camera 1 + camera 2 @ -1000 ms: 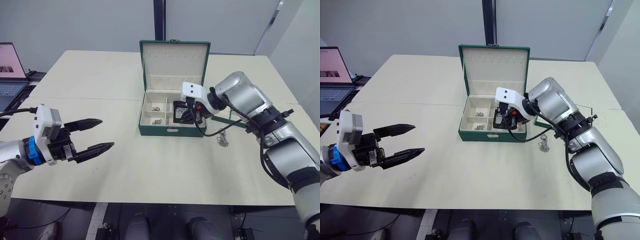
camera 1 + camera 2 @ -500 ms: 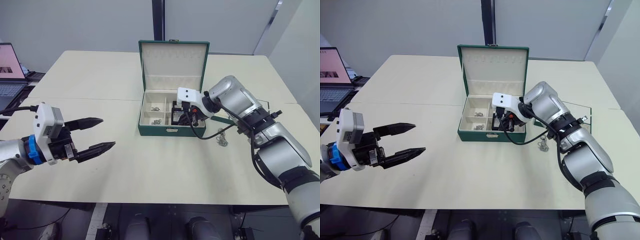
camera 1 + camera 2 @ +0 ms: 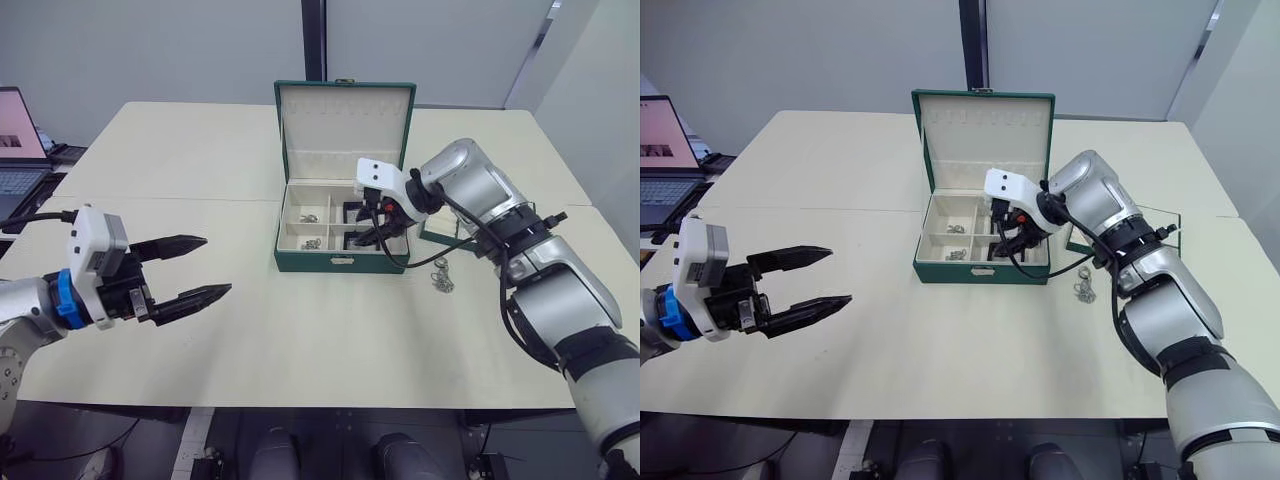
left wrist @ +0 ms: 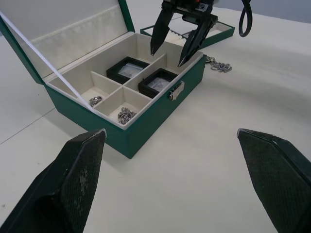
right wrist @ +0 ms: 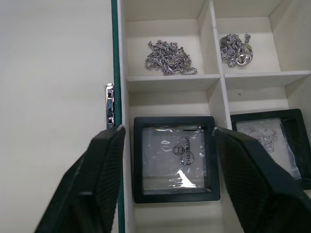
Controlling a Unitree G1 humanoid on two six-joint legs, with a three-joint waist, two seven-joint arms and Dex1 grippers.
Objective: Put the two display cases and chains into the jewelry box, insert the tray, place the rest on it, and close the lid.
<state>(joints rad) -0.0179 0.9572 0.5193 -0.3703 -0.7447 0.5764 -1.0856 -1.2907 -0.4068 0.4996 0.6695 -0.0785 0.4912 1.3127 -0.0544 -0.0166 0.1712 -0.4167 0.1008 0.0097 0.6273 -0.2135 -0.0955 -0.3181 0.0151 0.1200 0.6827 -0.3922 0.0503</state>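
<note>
- With both display cases [image 5: 176, 158] and chains [image 5: 169, 57] lying in the jewelry box [image 4: 146, 121], I judge filling done; my right pincer [image 4: 177, 46] hangs wide above it.
- Next I fetch the tray [image 3: 447, 231], beside the box; left pincer [image 3: 195, 268] is wide, idle.

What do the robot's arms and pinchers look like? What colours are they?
Each gripper has two long, pointed black fingers. The left gripper sits on a white boxy block with a bright blue ring behind it. The right gripper has a white housing too, with little orange bits. The right arm is made of rounded silver-grey shells with black joints, and a black cable loops along it.
</note>
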